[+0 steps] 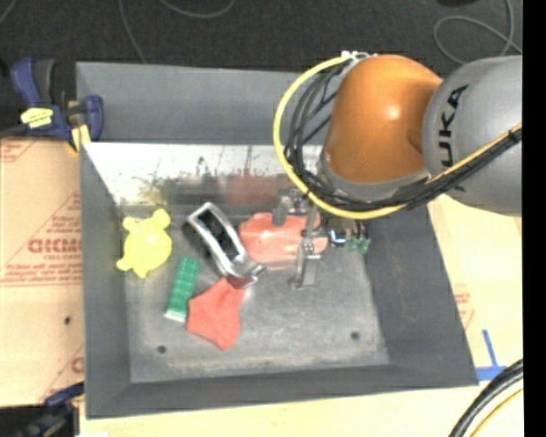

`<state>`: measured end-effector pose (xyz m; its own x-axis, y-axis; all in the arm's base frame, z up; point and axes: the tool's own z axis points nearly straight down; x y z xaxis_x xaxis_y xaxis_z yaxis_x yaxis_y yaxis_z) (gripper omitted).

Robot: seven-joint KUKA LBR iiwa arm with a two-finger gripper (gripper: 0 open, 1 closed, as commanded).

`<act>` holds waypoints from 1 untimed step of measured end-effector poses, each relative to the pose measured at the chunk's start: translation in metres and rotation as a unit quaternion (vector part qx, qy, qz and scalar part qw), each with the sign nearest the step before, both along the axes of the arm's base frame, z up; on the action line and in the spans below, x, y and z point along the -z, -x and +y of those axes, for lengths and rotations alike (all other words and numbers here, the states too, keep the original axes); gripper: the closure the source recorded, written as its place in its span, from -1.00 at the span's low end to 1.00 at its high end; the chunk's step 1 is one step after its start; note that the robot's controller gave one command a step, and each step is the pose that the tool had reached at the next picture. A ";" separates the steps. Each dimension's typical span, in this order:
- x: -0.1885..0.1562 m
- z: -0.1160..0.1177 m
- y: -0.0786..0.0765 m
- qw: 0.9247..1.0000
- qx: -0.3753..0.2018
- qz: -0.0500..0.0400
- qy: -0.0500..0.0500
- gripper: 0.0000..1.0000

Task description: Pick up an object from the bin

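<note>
The gripper point(304, 260) hangs low in the middle of the bin point(332, 328), at the right end of a pink block point(268, 238); whether it is apart or together I cannot tell. Left of the block lies a black-and-silver clip point(216, 236), with a red scrap point(216, 316), a green brick point(182, 289) and a yellow toy point(146, 242) further out. The grey arm point(478, 139) above reads "UKA" beside its orange cover point(380, 116).
</note>
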<state>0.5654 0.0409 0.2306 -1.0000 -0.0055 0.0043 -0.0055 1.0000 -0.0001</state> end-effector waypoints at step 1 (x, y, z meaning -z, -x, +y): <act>-0.005 0.000 -0.001 1.000 0.001 -0.004 0.000 -1.00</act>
<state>0.5666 0.0408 0.2355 -1.0000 -0.0042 -0.0040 -0.0042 1.0000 0.0007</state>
